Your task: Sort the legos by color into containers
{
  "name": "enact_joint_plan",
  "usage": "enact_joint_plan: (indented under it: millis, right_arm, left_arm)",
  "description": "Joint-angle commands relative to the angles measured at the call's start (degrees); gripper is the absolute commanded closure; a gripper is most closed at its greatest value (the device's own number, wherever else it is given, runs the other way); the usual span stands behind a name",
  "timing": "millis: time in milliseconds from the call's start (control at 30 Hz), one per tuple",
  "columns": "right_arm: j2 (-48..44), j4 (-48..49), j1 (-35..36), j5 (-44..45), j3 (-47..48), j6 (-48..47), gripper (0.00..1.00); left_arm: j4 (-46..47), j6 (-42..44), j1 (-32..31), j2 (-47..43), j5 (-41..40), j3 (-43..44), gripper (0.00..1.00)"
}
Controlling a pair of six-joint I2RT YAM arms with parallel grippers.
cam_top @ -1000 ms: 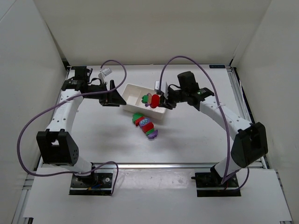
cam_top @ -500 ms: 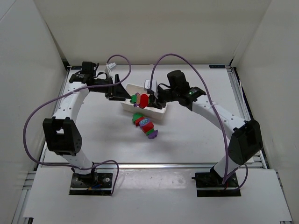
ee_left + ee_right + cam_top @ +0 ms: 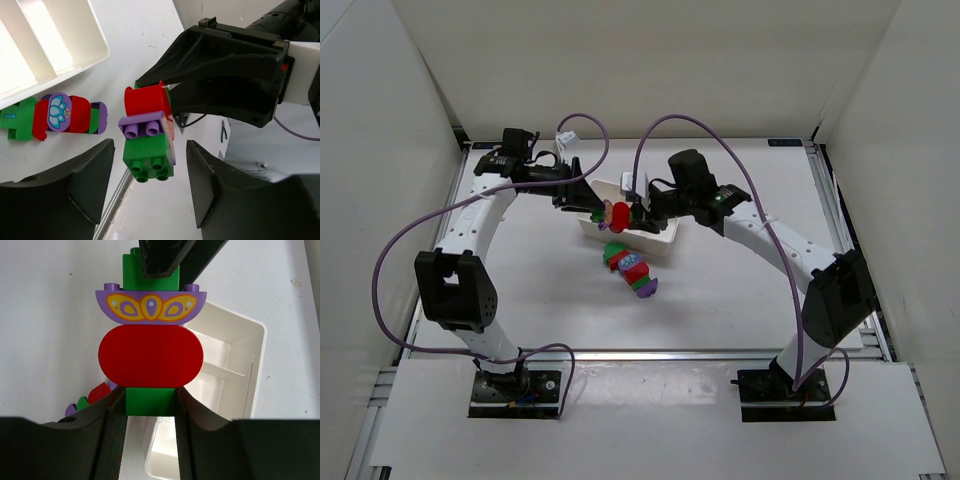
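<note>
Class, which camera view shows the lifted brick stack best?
Right wrist: the brick stack fills the frame, its green, red and purple layers distinct. Left wrist shows its studded end clearly, at an angle. Top external shows only a small coloured blob.

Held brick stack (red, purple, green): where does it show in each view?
Top external: brick stack upper centre, overlapping the tray's left end.
Left wrist: centre, inside the open left gripper.
Right wrist: centre, clamped in the right gripper.
Shared landmark: the white tray.
</note>
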Motion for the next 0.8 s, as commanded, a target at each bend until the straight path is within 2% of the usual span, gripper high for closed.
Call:
enact_joint_plan:
  millis: [0, 100, 133, 200, 233, 333, 433, 533, 767]
  right_arm:
    - [0.2, 2.7, 0.4, -0.3, 3.2, 0.6, 1.0]
    - [0.4, 2.9, 0.3, -0.1, 3.2, 0.4, 1.0]
    - [0.3, 2.9, 0.3, 0.2, 3.0, 0.4, 1.0]
    - [0.1, 2.7, 0.3, 0.8, 2.4, 0.2, 1.0]
    - [-0.1, 3.0, 0.3, 1.5, 2.0, 0.0, 1.0]
    - [-1.0, 2.7, 0.1, 3.0, 0.3, -1.1, 1.0]
    - [-2.3, 2.1, -0.2, 4.3, -3.0, -2.8, 1.0]
    - [-4.5, 1.6, -1.1, 4.8, -6.8, -3.7, 1.0]
    - [-8.4, -0.5, -3.1, 5.5, -12.3, -4.8, 1.0]
  left_arm:
    - [0.7, 0.4, -0.4, -0.6, 2.7, 0.2, 0.32]
    - [0.8, 0.5, -0.4, -0.6, 2.9, -0.4, 0.45]
    - [0.8, 0.6, -0.4, -0.6, 2.8, -0.6, 0.56]
    - [0.8, 0.8, -0.4, -0.6, 2.8, -0.8, 0.64]
    - [0.8, 0.9, -0.4, -0.8, 2.8, -0.9, 0.71]
    - [0.7, 1.4, -0.4, -1.2, 2.4, -1.1, 0.83]
    - [0.7, 2.4, 0.2, -1.6, 2.9, -0.9, 0.86]
    - [2.4, 1.9, 2.8, -2.0, 6.0, -1.4, 0.87]
    - [2.5, 1.6, 5.8, -1.2, 6.9, 0.1, 0.88]
